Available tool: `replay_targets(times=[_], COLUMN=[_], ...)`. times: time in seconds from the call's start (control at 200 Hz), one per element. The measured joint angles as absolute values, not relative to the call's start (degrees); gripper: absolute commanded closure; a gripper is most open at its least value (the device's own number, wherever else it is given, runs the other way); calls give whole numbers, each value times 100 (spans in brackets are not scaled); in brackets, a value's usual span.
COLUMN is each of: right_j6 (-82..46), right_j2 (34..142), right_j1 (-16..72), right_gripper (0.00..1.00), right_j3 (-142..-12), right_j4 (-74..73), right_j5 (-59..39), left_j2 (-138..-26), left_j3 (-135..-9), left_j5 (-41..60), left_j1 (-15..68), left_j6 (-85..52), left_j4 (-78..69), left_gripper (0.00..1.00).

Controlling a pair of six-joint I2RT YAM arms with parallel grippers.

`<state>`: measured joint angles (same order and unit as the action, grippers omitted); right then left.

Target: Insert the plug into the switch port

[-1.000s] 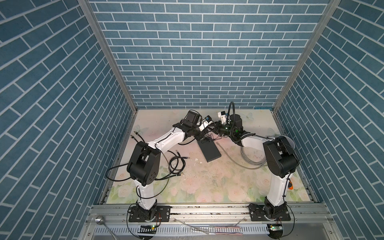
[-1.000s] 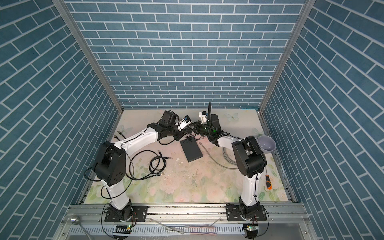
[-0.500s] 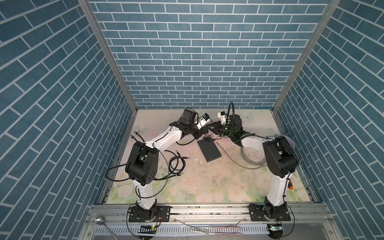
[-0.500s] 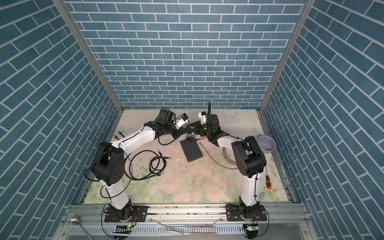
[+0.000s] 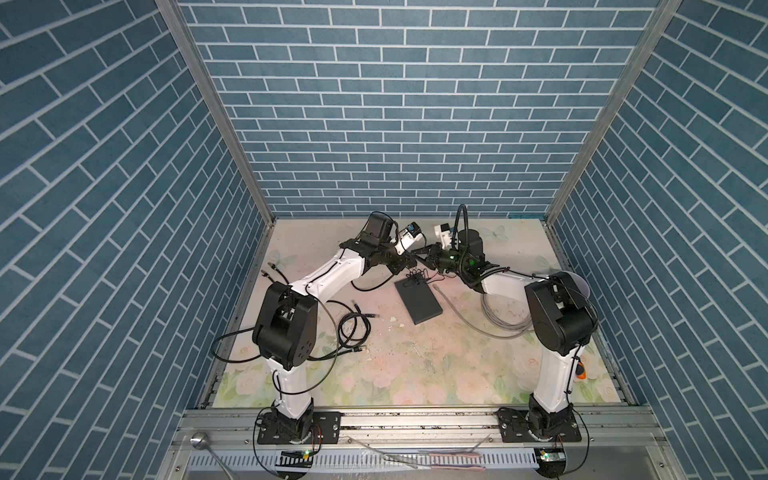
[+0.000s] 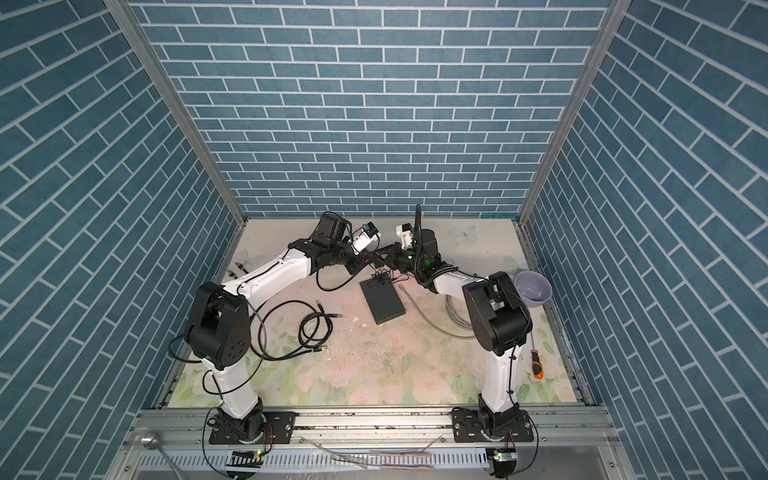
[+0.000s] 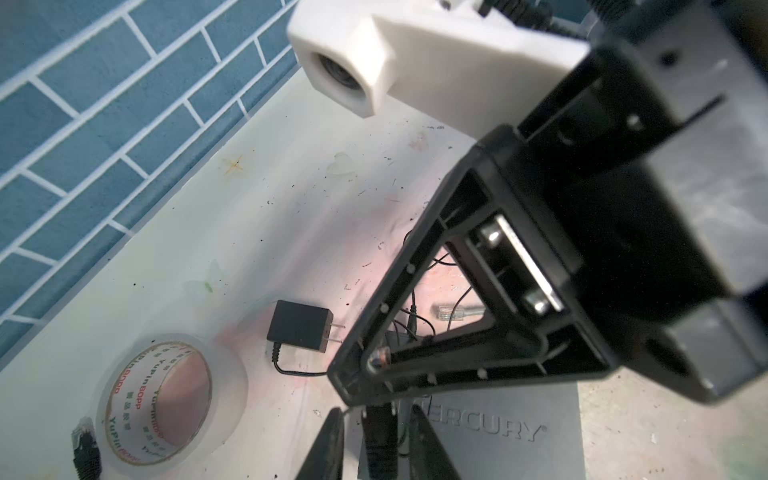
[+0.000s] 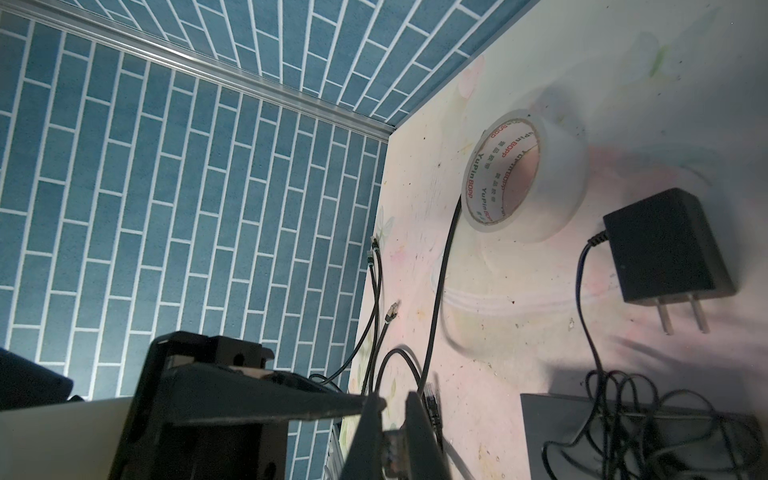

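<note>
By the left edge of the worktop (image 5: 415,374) lie two loose cable ends (image 5: 271,271), and nearer the middle a black cable (image 5: 353,332) sits coiled. Toward the far edge, seen only from my wrists, a roll of clear tape (image 7: 118,390) lies flat with a black power adapter (image 7: 300,326) near it, prongs bare. Its thin wire (image 8: 590,332) runs to a tangle on the far end of the switch (image 5: 419,305). The switch lies flat about mid-worktop, skewed to the edges and nearer the far edge than the near one. My left fingers (image 5: 410,260) hang above its far end, their tips just beside my right fingers (image 5: 424,259). From the left wrist, my left fingers stand a little apart with a black cable piece (image 7: 378,440) between them and light showing on both sides, and I cannot tell whether they press on it. My right fingers are pinched shut on a small plug (image 8: 391,451). Right of the switch a grey cable (image 5: 494,326) lies looped, one end just beside the switch. Near the right edge are a pale bowl (image 6: 533,286) and an orange-handled screwdriver (image 6: 536,365)
</note>
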<state>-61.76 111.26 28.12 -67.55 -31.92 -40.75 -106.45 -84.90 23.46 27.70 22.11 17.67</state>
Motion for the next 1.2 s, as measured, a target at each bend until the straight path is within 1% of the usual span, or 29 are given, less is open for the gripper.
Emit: replay_targets(times=[0.115, 0.24, 0.545, 0.635, 0.705, 0.865, 1.13, 1.15, 1.2], right_j6=[-6176, -6176, -6173, -6173, -6173, -6173, -6173, -6173, -6173], right_j2=[11126, 11126, 11126, 11126, 11126, 11126, 11126, 11126, 11126], right_j1=[2812, 2812, 2888, 2899, 2912, 2915, 2921, 2921, 2921], right_gripper=[100, 100, 100, 100, 100, 100, 100, 98, 89], right_j3=[-6755, -6755, -6764, -6764, -6766, -6766, -6766, -6766, -6766], right_j4=[-3173, -3166, -3146, -3131, -3129, -3127, -3118, -3118, -3118], right_j5=[-4071, -4071, -4071, -4071, -4062, -4032, -3979, -3977, -3977], left_j2=[-10674, -10674, -10781, -10807, -10807, -10807, -10807, -10807, -10807], left_j3=[-8490, -8490, -8506, -8506, -8506, -8506, -8503, -8503, -8501], left_j5=[2298, 2237, 2211, 2211, 2213, 2211, 2185, 2182, 2187], left_j1=[2770, 2770, 2770, 2770, 2773, 2777, 2777, 2777, 2777], left_j6=[2239, 2272, 2279, 2276, 2265, 2265, 2281, 2281, 2296], left_j4=[1881, 1929, 1957, 1973, 1968, 1959, 1964, 1964, 1966], left_gripper=[66, 72, 71, 77, 78, 78, 94, 95, 96])
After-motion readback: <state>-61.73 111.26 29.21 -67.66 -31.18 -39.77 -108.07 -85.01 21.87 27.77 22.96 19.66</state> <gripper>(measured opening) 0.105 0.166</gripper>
